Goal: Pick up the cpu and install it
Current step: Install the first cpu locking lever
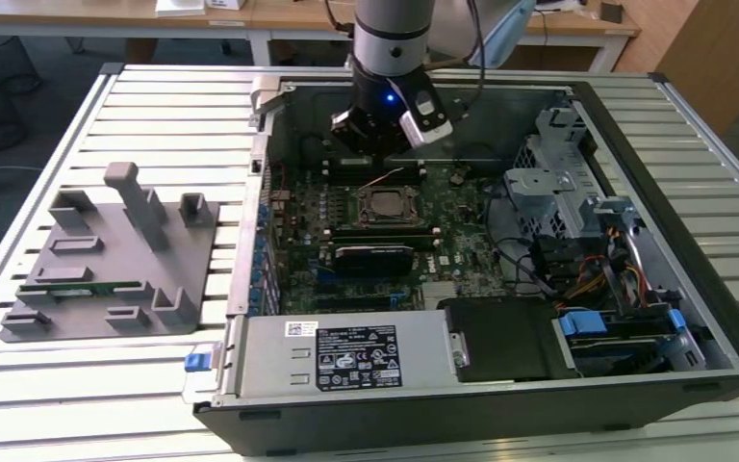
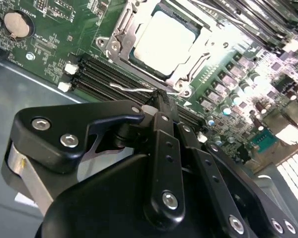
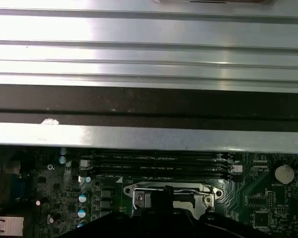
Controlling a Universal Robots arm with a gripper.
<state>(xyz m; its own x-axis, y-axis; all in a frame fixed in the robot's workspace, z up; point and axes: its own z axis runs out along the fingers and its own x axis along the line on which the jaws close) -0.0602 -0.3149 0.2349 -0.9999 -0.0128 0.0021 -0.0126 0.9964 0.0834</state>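
Near edge of the open computer case: power supply. Grey fixture tray on the table at the exterior view's left. Mid-board: socket frame with the cpu lying flat inside it, silvery top up, frame and lever not closed over it. Judgement: light, rigid, slick-topped, fragile underside; take by opposite edges only. Farther back, memory slots. Gripper hovers just beyond the socket, fingers pinched together, nothing between them.
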